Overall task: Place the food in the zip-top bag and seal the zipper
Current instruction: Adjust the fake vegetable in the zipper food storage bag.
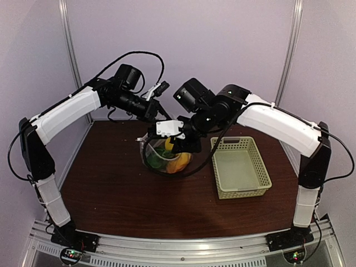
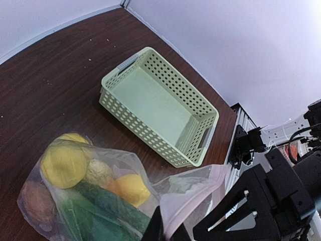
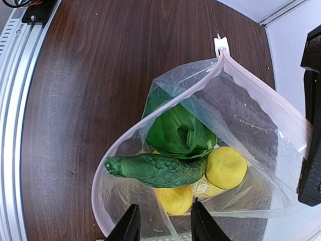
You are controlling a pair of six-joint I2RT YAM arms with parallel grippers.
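Observation:
The clear zip-top bag [image 1: 167, 160] sits at the table's middle, mouth open upward. Inside lie a green cucumber [image 3: 155, 169], bok choy [image 3: 178, 133] and two lemons [image 3: 226, 166]. The left wrist view shows the bag [image 2: 125, 160] with the lemons [image 2: 62, 163], the cucumber [image 2: 105, 206] and a brown round piece [image 2: 37, 201]. My left gripper [image 2: 166, 230] is shut on the pinkish zipper strip [image 2: 200, 193] at the bag's rim; it shows in the top view [image 1: 160, 119] too. My right gripper [image 3: 163, 221] is open over the near rim, bag film between its fingers; it also appears from above [image 1: 182, 143].
The pale green lattice basket [image 1: 242, 192] stands empty to the right of the bag, and shows in the left wrist view [image 2: 150, 135]. A white tab [image 3: 220, 45] sits at the zipper's far end. The right arm's black links [image 2: 271, 201] crowd close to the left gripper.

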